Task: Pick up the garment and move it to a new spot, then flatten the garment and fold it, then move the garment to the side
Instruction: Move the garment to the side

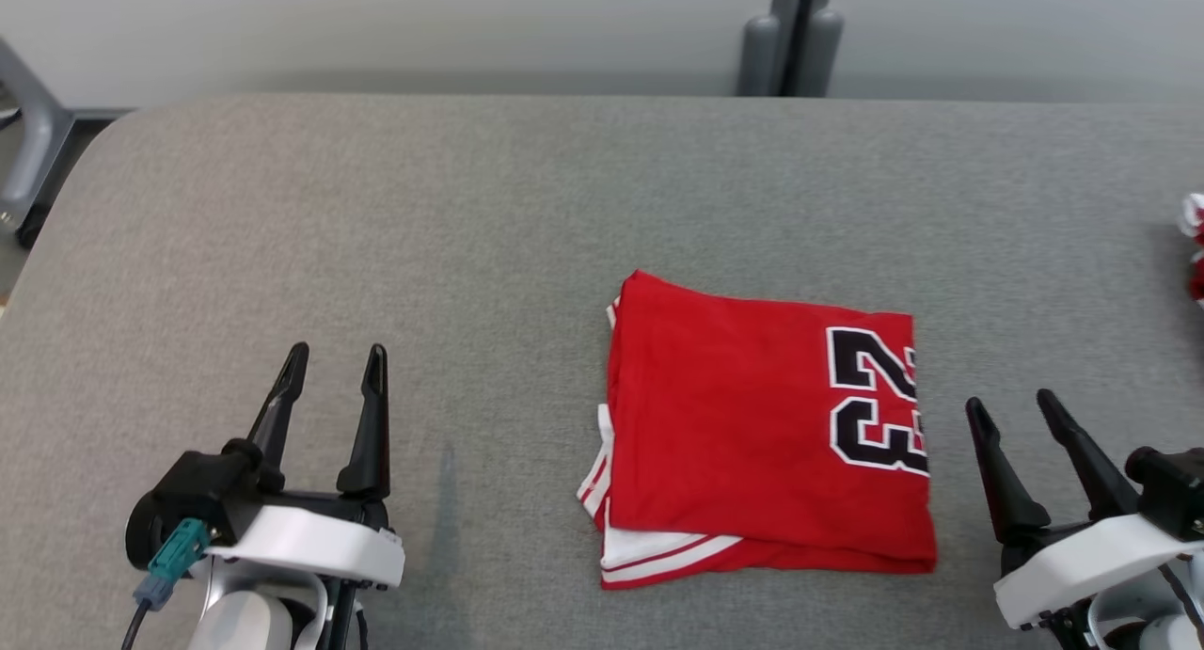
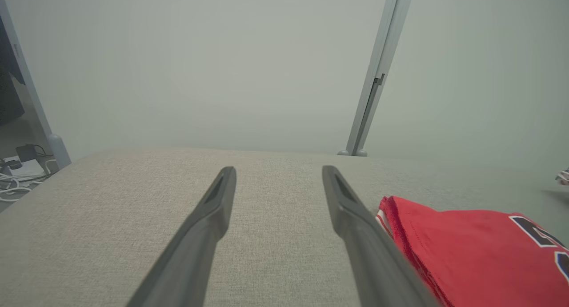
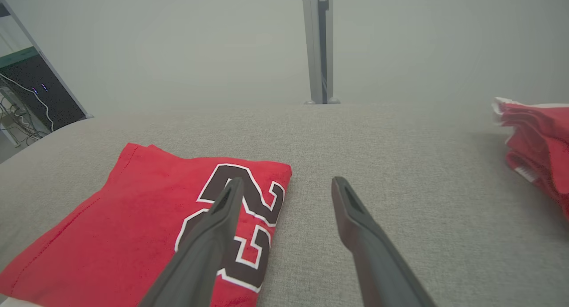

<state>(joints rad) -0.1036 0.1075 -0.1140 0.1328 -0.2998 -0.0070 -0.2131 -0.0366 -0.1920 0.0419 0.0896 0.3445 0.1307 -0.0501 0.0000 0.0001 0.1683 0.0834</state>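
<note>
Jersey [image 1: 762, 434] is folded into a neat red rectangle on the grey fabric table [image 1: 470, 208], sitting a bit toward 4 o'clock from the middle of the head view. The black 23 with its white outline runs along the fold's 3 o'clock edge, turned on its side. White trim with red stripes pokes out at the 7 o'clock corner.

Left claw [image 1: 337, 349] is down at 8 o'clock, well apart from the jersey, fingers spread wide with nothing between them. Its own wrist camera shows the same claw [image 2: 279, 169] over bare table, with the jersey [image 2: 466, 245] off at 4 o'clock.

Right claw [image 1: 1011, 399] is at 4 o'clock, just beside the jersey's 3 o'clock edge, also spread wide and gripping nothing. From its wrist camera the claw [image 3: 287, 180] has one finger lined up in front of the number on the jersey [image 3: 146, 218] and the other over plain table.

Another pile of red clothes [image 1: 1195, 245] sits at the 3 o'clock edge of the table, well apart from the jersey. A grey post [image 1: 790, 39] stands behind the table at 12 o'clock.
</note>
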